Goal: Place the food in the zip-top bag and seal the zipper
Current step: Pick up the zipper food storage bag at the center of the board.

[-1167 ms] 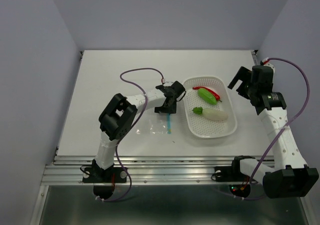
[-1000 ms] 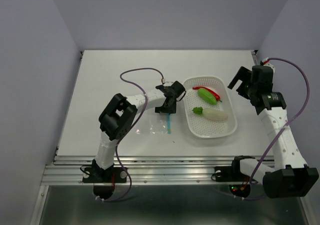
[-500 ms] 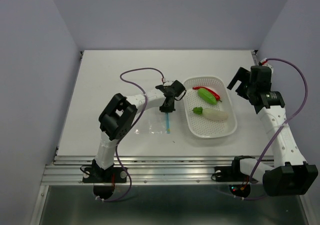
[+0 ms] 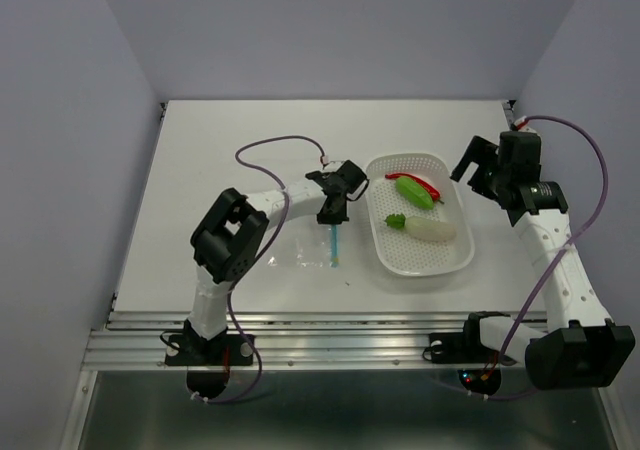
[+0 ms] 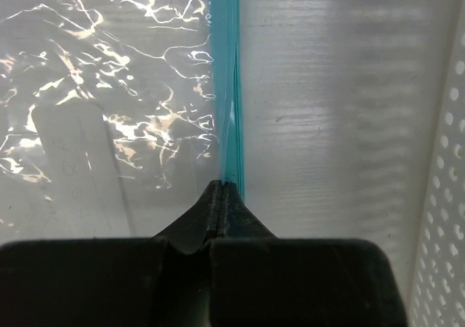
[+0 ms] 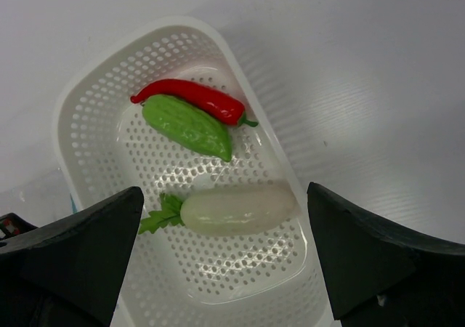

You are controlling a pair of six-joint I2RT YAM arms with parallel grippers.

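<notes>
Left gripper (image 5: pixel 221 196) is pressed together on the light blue zipper strip (image 5: pixel 225 87) of the clear crinkly zip-top bag (image 5: pixel 109 109), left half of frame. It probably has it pinched. Right gripper (image 6: pixel 223 190) is spread wide over the white perforated plastic basket (image 6: pixel 87 87), which holds the white radish (image 6: pixel 240 209), green cucumber (image 6: pixel 187 127) and red chili (image 6: pixel 189 97).

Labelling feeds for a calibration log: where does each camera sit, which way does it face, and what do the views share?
Top external: above and behind the bases, looking down at the table; both arms show, with left gripper and right gripper.
Left wrist: low over the bag, looking along its shut fingers, pinched on the zipper.
Right wrist: raised, looking down into the basket between its open fingers.
Shared: top and right wrist both show radish, cucumber, chili.
</notes>
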